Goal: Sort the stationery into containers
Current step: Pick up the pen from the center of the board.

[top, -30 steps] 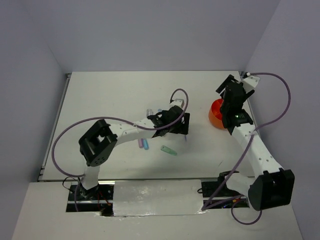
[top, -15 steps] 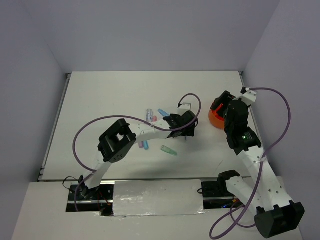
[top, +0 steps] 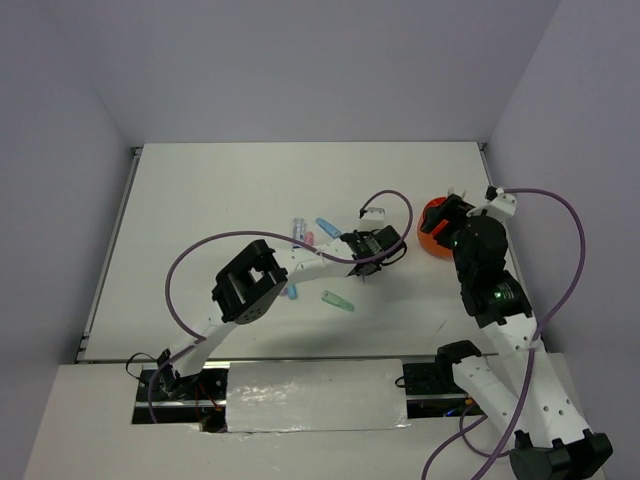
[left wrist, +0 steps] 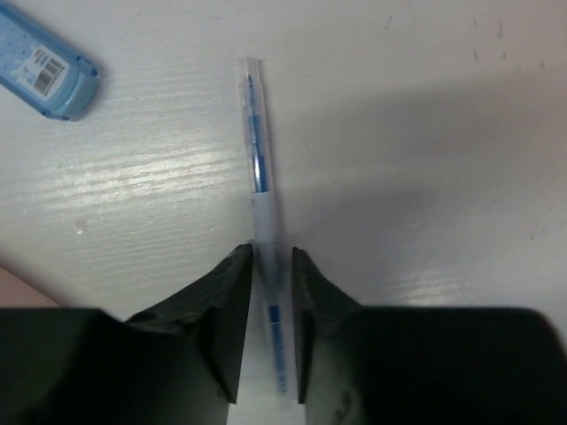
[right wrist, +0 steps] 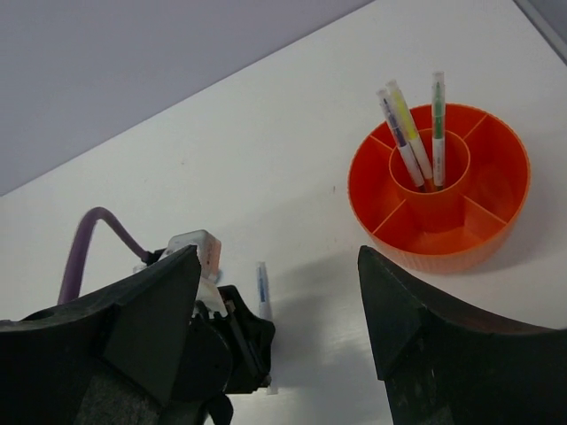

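A thin clear pen (left wrist: pixel 257 159) with a blue core lies on the white table. My left gripper (left wrist: pixel 272 252) is down over its near half, one finger close on each side. Only slivers of table show between pads and pen, and I cannot tell if they touch. From above, the left gripper (top: pixel 368 262) is at mid-table, left of the orange cup (top: pixel 430 238). My right gripper (right wrist: pixel 276 255) hangs open and empty above the table. It looks down on the pen (right wrist: pixel 262 288) and the divided cup (right wrist: pixel 438 190). Three pens (right wrist: pixel 403 133) stand in the cup's centre well.
A blue marker (top: pixel 326 225), a pink one (top: pixel 309 238) and a clear item (top: pixel 298 228) lie left of the left gripper. A green marker (top: pixel 338 300) and a pink-blue pair (top: pixel 291 292) lie nearer. The right arm partly hides the cup from above.
The left arm reached down to the pen and its jaws narrowed from wide open to close around it. The right arm drew back from above the cup toward its base.
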Action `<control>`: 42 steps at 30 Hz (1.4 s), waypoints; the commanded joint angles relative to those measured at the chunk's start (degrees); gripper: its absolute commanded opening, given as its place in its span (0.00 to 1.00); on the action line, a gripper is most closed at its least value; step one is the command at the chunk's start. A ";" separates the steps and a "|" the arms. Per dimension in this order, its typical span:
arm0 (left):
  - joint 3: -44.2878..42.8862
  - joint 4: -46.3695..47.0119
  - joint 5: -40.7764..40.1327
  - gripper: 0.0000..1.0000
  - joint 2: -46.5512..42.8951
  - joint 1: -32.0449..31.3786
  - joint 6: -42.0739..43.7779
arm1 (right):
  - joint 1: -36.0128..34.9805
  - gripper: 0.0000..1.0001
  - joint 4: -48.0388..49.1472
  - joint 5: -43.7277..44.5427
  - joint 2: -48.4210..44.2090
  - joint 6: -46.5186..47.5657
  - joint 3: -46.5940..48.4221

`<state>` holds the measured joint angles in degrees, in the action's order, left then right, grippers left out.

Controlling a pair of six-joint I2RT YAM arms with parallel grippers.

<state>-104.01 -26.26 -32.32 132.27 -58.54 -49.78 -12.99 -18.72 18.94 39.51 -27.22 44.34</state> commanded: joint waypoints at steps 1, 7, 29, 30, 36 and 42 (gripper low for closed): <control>3.80 -0.99 2.43 0.30 0.55 -0.17 -1.02 | -0.37 0.79 -0.61 -2.76 -1.80 -0.64 0.40; 18.30 14.70 11.55 0.00 -8.32 1.76 1.17 | -0.28 0.82 2.45 -13.46 0.65 -1.16 -1.09; 56.45 74.85 27.48 0.00 -35.76 2.29 10.58 | -5.90 0.86 20.20 -25.53 17.88 -14.52 -11.29; 56.72 75.56 27.74 0.00 -36.11 2.29 10.67 | -6.25 0.82 20.48 -25.27 18.76 -14.87 -11.29; 59.80 80.23 28.71 0.00 -38.22 2.38 10.93 | -6.69 0.21 24.34 -28.42 20.70 -16.11 -11.55; 59.98 74.89 23.54 0.99 -40.86 2.64 10.58 | -6.61 0.00 23.12 -26.86 18.42 -13.92 -8.66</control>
<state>-43.68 46.50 -6.13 95.18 -56.01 -39.24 -19.38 2.17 -8.82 59.96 -42.85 32.67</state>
